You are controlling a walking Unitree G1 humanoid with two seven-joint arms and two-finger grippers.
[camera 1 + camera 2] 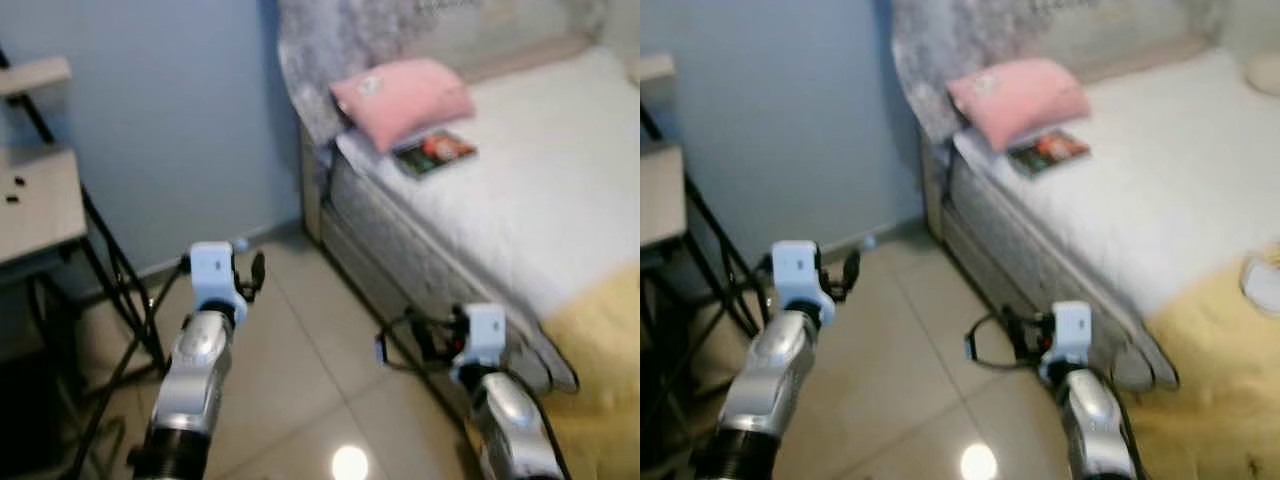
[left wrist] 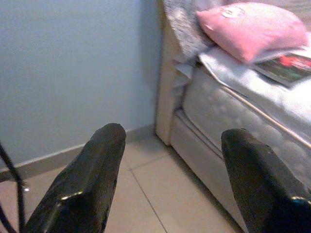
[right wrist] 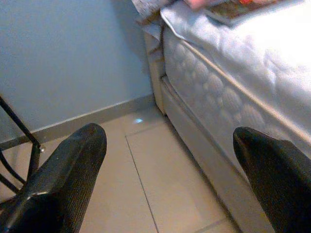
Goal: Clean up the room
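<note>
Soft, slightly blurred daylight, a lamp's glare on the floor tiles [image 1: 349, 462].

No text, number or brand can be read in these pictures. The book [image 1: 435, 152] that lies on the bed [image 1: 560, 180], just beside the pink pillow [image 1: 402, 98], has a colourful cover in red and green, but its printing is too blurred to make out any letter (the left wrist view shows it nearer, and it is still only patches of colour). The pillow carries a small pale mark near its upper corner; it could be a label or a printed motif, I cannot tell which, and nothing on it is legible.
</note>
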